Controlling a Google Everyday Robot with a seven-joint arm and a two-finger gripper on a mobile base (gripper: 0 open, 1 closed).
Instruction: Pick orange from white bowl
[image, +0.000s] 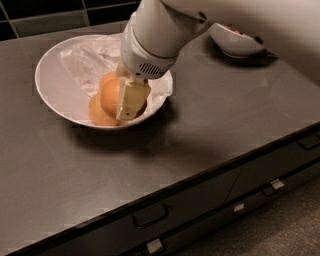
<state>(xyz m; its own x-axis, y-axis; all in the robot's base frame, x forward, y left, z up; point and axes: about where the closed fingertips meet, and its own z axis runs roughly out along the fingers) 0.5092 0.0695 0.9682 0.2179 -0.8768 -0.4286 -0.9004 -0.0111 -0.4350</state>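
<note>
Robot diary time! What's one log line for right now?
step: pick | gripper: raised over white bowl, holding the orange | other orange: lower, beside it | orange: not away from bowl yet

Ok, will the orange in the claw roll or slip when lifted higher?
Probably rolls if let go: the orange is round and smooth, above a second orange on crumpled paper in the white bowl. Likely firm, and the claw, raised over the bowl, already squeezes it. Smooth skin may slip.
</note>
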